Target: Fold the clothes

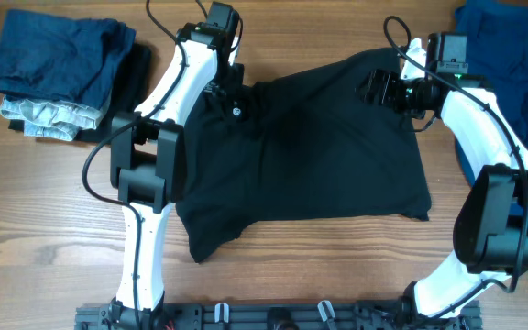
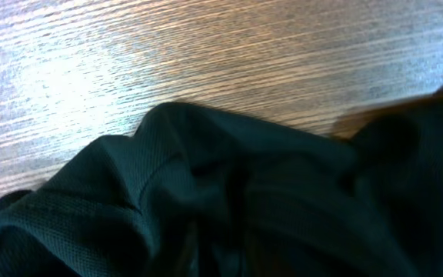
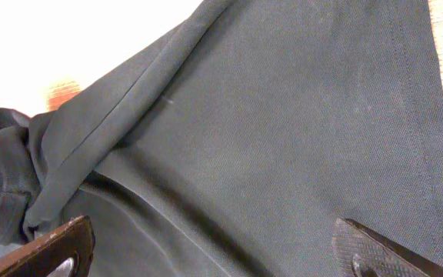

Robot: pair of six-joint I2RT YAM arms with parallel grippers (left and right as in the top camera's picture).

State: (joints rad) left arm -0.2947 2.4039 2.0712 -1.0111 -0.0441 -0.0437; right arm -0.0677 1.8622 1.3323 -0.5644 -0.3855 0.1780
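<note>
The table [image 1: 337, 266] is pale brown wood with a strong lengthwise grain, and in the left wrist view it shines where light falls on it; nothing of the room beyond the tabletop shows. A dark bar [image 1: 273, 316] carrying the two arm bases runs along the near edge. The black shirt [image 1: 310, 156] lies spread across the middle of the table, fairly flat, its lower left corner drawn out to a point and its upper edge rumpled between the arms. The left gripper [image 1: 232, 99] sits on the shirt's upper left part, where the cloth is bunched into folds (its wrist camera shows only that heaped black fabric against the wood, no fingers), and it is nearly closed, but I cannot tell whether it has any cloth. The right gripper [image 1: 374, 87] is at the upper right part of the shirt; its two fingers [image 3: 60, 246] stand wide apart above smooth black fabric and a seam, with nothing clasped between them. A royal-blue garment [image 1: 511, 64] lies crumpled at the far right corner, behind the right arm. At the far left sits a folded stack [image 1: 58, 78], dark blue on top, a light grey piece beneath, black beside. A tiny white mark [image 1: 237, 112] shows by the left gripper, too small to read.
</note>
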